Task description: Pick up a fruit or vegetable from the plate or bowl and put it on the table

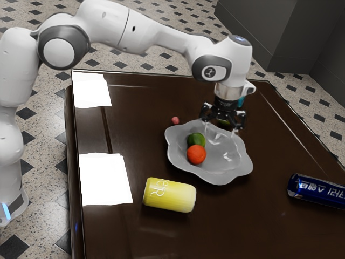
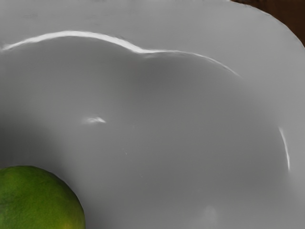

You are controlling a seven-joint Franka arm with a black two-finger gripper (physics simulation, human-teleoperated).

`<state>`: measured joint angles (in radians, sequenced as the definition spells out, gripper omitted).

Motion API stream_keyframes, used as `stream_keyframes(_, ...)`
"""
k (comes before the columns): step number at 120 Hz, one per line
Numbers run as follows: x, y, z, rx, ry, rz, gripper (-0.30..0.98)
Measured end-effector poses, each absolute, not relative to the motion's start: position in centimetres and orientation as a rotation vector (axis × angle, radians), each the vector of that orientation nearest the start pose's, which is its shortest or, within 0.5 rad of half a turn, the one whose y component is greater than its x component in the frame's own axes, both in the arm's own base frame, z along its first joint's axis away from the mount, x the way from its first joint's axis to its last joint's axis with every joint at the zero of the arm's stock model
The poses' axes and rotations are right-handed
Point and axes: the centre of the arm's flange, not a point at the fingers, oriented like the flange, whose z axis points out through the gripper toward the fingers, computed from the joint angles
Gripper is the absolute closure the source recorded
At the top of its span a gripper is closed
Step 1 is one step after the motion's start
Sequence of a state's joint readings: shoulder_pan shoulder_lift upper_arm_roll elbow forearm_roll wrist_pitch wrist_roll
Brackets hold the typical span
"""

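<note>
My gripper (image 1: pixel 220 125) hangs over the far part of the grey wavy-edged bowl (image 1: pixel 215 175), its fingers spread apart with nothing seen between them. An orange-red round fruit (image 1: pixel 197 155) and a dark green fruit (image 1: pixel 197 140) lie close together in the bowl, toward the exterior view's left of the gripper. In the wrist view the bowl (image 2: pixel 181 124) lies under my hand, and a green fruit (image 2: pixel 38 200) shows partly at a corner. Another green thing (image 1: pixel 223 123) is mostly hidden behind the gripper; I cannot tell whether it touches the bowl.
A yellow can (image 1: pixel 170 195) lies on its side on the dark table (image 1: pixel 237 226), nearer the camera than the bowl. A blue can (image 1: pixel 317 190) lies at the exterior view's right. Beyond the bowl are a small pink ball (image 1: pixel 175 120) and a teal thing (image 1: pixel 241 101) partly behind the hand.
</note>
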<state>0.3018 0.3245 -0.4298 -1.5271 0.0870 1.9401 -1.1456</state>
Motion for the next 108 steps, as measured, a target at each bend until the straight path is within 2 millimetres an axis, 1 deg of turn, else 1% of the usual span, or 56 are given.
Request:
stream_keyframes(8, 66.2, -3.3, 49.9, -2.809, -1.597, -0.14, 0.0)
stream_keyframes(15, 65.4, -3.1, 49.8, -2.785, -1.594, -0.145, 0.0)
stream_keyframes(20, 64.3, -3.3, 49.3, -2.769, -1.589, -0.126, 0.0)
stream_keyframes(25, 63.0, -3.4, 48.4, -2.751, -1.593, -0.09, 0.0)
stream_keyframes(31, 61.6, -2.0, 47.3, -2.72, -1.641, -0.045, 0.0)
stream_keyframes(38, 61.0, -0.9, 46.8, -2.707, -1.683, -0.021, 0.0)
stream_keyframes(51, 60.8, -0.3, 46.7, -2.709, -1.713, -0.018, 0.0)
stream_keyframes(70, 61.0, 1.8, 46.9, -2.705, -1.748, -0.038, 0.0)
stream_keyframes(77, 61.1, 2.2, 47.0, -2.709, -1.749, -0.044, 0.0)
stream_keyframes(82, 61.3, 2.1, 47.3, -2.721, -1.743, -0.055, 0.0)
stream_keyframes(92, 61.5, 1.2, 47.9, -2.75, -1.713, -0.077, 0.0)
stream_keyframes(104, 61.5, 0.7, 47.9, -2.769, -1.686, -0.084, 0.0)
stream_keyframes(108, 61.5, 0.3, 48.0, -2.779, -1.671, -0.085, 0.0)
